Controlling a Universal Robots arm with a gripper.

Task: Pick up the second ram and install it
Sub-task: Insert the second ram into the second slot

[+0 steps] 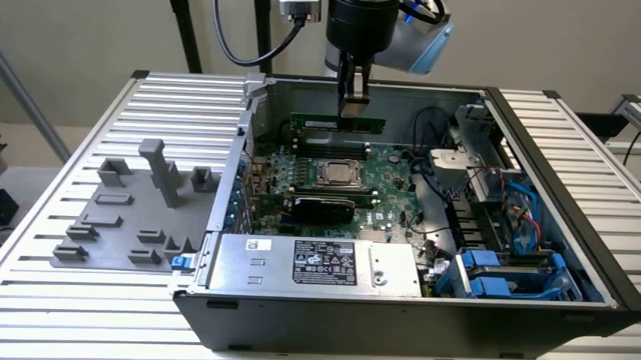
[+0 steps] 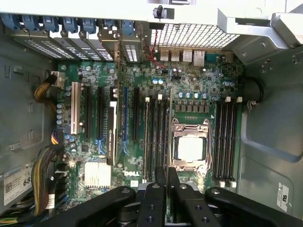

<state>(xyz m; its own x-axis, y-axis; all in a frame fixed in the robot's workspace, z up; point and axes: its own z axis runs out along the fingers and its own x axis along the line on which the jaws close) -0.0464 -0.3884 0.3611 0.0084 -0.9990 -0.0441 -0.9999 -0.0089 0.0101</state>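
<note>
My gripper [image 1: 353, 109] hangs over the far part of the open computer case, shut on the second ram [image 1: 326, 122]. That ram is a slim green stick, held level by its upper edge above the motherboard [image 1: 386, 187]. In the wrist view the black fingers [image 2: 156, 198] close together around the stick's thin edge [image 2: 167, 172]. Below lie the long memory slots [image 2: 154, 137] beside the CPU socket [image 2: 189, 149]. A further bank of slots [image 2: 225, 142] runs along the socket's other side. In the exterior view the socket [image 1: 341, 174] lies nearer the camera than the held stick.
A grey fixture plate with upright blocks [image 1: 130, 217] lies on the slatted table at the exterior view's left. A black-topped expansion card [image 1: 320, 204], the power supply [image 1: 311, 262], blue drive bays [image 1: 511, 274] and cable bundles [image 2: 45, 175] crowd the case. Case walls [image 1: 531, 135] surround the board.
</note>
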